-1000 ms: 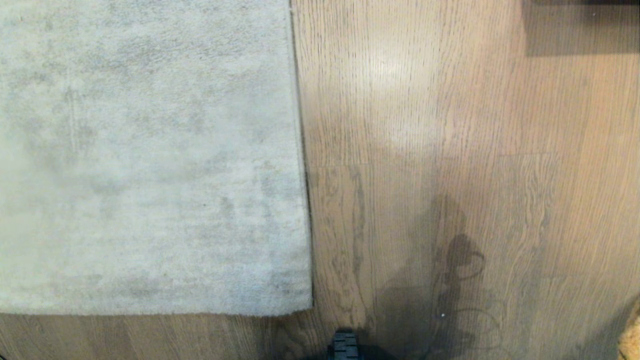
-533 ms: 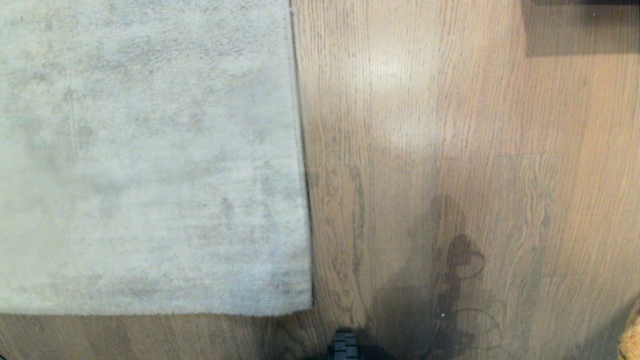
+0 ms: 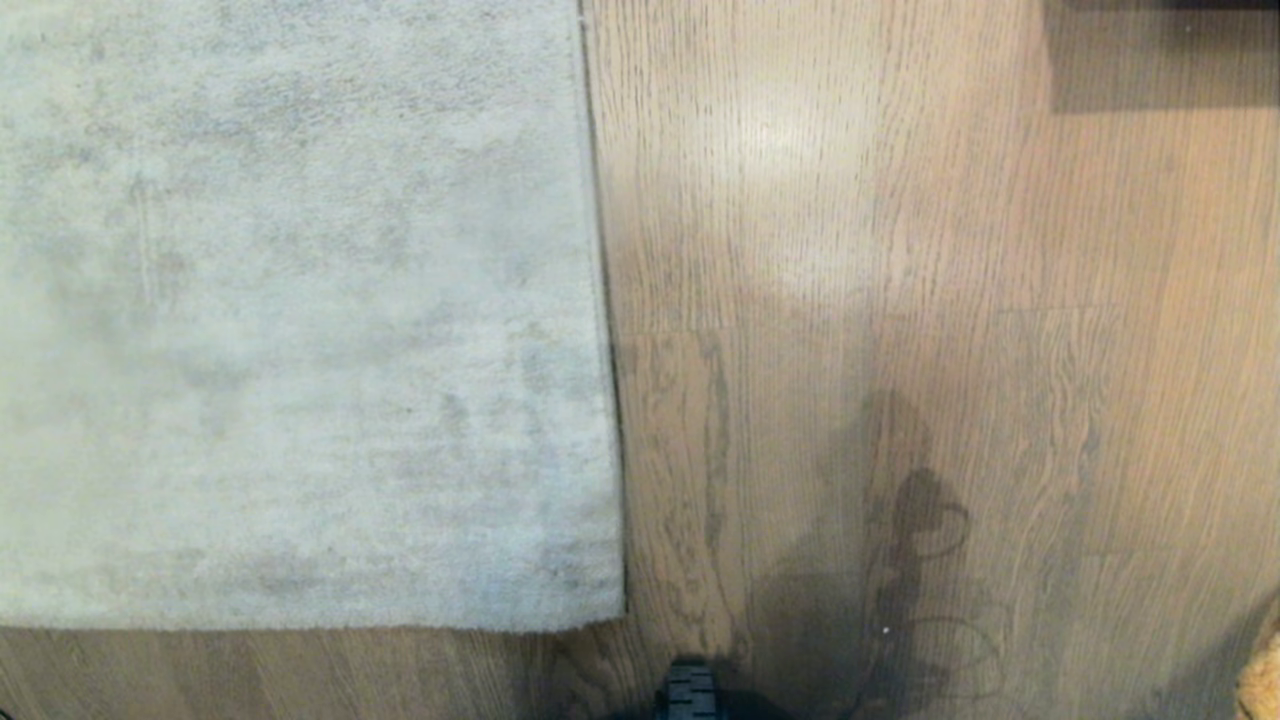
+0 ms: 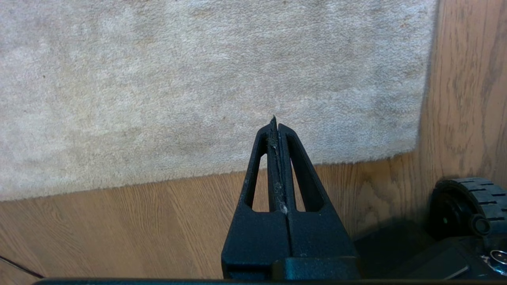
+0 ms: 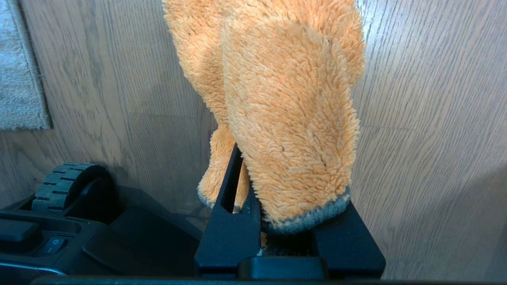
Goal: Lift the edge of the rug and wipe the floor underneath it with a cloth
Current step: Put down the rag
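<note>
The pale grey rug [image 3: 300, 320] lies flat on the left, and the rug edge [image 3: 605, 330] runs straight away from me along the brown wood-grain floor [image 3: 900, 300]. My left gripper [image 4: 276, 126] is shut and empty, hovering above the rug's near border [image 4: 158, 180]. My right gripper [image 5: 257, 152] is shut on the fluffy mustard-tan cloth [image 5: 289, 118] with a grey hem, held above bare floor [image 5: 427, 138]. The cloth drapes over the gripper's fingers and hides their tips. In the head view only a sliver of the cloth [image 3: 1262, 680] shows at the bottom right, and neither gripper shows.
My base's black wheel [image 3: 690, 695] pokes in at the bottom centre, close to the rug's near corner [image 3: 615, 615]. A dark block [image 3: 1160, 55] sits at the far right on the floor. The base deck and wheel [image 5: 63, 186] lie to the left of the right gripper.
</note>
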`<state>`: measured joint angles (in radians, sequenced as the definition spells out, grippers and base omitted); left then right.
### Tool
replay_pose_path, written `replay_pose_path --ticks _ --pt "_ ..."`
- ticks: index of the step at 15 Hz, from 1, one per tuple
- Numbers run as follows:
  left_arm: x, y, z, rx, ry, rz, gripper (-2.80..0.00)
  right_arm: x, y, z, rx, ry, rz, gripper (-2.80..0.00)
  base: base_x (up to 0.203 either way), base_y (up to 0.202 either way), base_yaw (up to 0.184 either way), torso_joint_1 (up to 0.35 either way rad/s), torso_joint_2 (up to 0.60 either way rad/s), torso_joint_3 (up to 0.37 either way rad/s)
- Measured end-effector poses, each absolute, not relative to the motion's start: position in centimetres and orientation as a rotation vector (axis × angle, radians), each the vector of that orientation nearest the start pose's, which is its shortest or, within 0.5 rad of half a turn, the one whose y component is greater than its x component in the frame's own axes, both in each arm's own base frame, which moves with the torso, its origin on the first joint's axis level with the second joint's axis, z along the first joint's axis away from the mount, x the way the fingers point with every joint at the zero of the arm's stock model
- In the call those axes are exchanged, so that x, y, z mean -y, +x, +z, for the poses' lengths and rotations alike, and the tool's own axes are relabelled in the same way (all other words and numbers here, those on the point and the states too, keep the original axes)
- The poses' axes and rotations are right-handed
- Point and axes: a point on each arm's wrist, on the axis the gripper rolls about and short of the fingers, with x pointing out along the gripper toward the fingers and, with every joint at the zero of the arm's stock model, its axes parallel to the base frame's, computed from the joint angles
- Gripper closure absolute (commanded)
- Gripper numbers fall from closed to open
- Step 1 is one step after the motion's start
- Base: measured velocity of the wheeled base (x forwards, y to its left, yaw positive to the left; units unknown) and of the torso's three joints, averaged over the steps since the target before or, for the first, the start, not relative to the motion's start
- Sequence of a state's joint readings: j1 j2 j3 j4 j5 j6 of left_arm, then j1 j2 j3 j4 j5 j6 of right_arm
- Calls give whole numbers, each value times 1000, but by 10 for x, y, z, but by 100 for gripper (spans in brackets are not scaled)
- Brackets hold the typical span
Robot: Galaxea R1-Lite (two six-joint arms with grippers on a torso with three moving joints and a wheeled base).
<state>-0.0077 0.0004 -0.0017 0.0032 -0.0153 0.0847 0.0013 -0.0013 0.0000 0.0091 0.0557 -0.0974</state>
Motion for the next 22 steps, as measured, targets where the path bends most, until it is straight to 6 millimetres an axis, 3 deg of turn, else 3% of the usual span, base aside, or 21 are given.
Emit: replay_pose_path --ticks 22 --pt "0 -23 76 -3 35 -21 0 -1 -23 75 -5 -97 58 0 0 0 0 1 0 24"
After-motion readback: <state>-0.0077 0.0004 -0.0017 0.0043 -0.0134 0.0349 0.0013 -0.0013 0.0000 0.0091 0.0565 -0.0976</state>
